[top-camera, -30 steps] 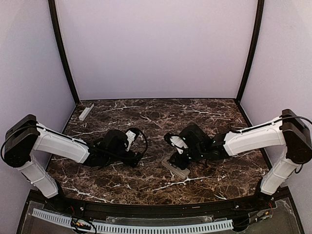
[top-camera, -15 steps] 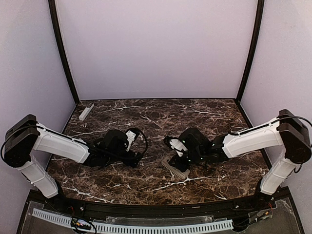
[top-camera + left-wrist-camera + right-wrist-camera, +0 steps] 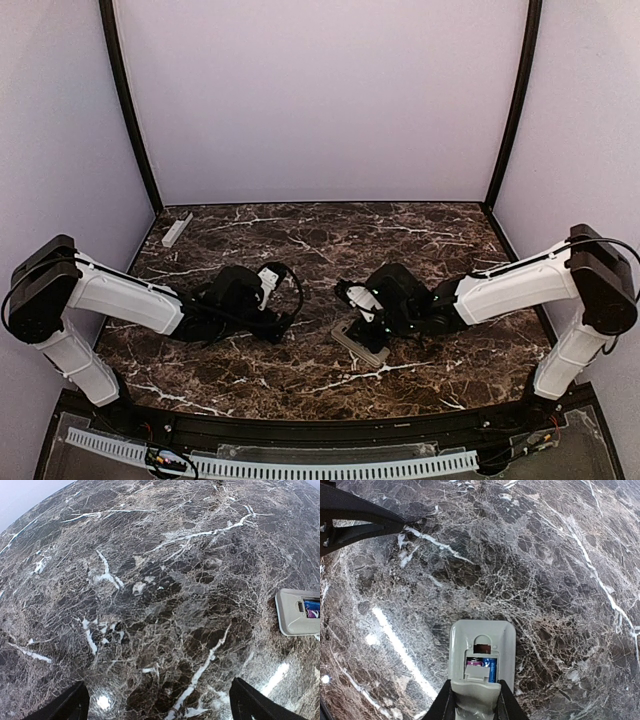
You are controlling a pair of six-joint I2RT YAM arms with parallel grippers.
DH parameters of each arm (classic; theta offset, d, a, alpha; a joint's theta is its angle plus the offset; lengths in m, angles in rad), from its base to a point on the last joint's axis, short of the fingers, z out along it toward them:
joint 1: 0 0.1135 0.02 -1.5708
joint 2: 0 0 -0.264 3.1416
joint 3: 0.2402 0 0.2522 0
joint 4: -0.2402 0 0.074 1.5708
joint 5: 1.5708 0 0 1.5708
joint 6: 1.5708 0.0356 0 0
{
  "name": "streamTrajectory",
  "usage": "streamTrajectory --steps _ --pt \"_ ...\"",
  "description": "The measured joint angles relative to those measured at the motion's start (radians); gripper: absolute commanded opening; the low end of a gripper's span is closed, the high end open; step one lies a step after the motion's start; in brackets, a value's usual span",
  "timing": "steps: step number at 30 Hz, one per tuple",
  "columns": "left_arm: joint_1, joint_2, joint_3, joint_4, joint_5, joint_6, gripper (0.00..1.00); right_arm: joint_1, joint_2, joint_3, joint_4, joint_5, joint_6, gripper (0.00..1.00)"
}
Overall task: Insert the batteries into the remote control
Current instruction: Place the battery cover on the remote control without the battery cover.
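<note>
Battery cover pinched by right pincer over remote control, batteries inside; left pincer spread, apart.

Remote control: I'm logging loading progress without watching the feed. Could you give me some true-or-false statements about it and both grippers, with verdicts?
The remote control lies with its battery bay uncovered. True.
The bay is empty. False: a blue battery sits inside.
The left gripper is open, holding nothing. True.
The right gripper hangs well clear of the remote. False: its fingers hold the battery cover right over the remote.
A pale bar lies against the remote. False: it lies far off, near the back left corner.
</note>
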Motion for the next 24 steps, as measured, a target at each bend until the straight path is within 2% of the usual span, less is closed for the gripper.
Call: streamTrajectory --steps 12,24 --pt "0.000 0.000 0.000 0.000 0.000 0.000 0.99 0.000 0.015 0.005 0.002 0.011 -0.007 0.21" --pt "0.000 0.000 0.000 0.000 0.002 0.000 0.98 0.000 0.024 0.013 -0.002 0.009 0.024 0.18"
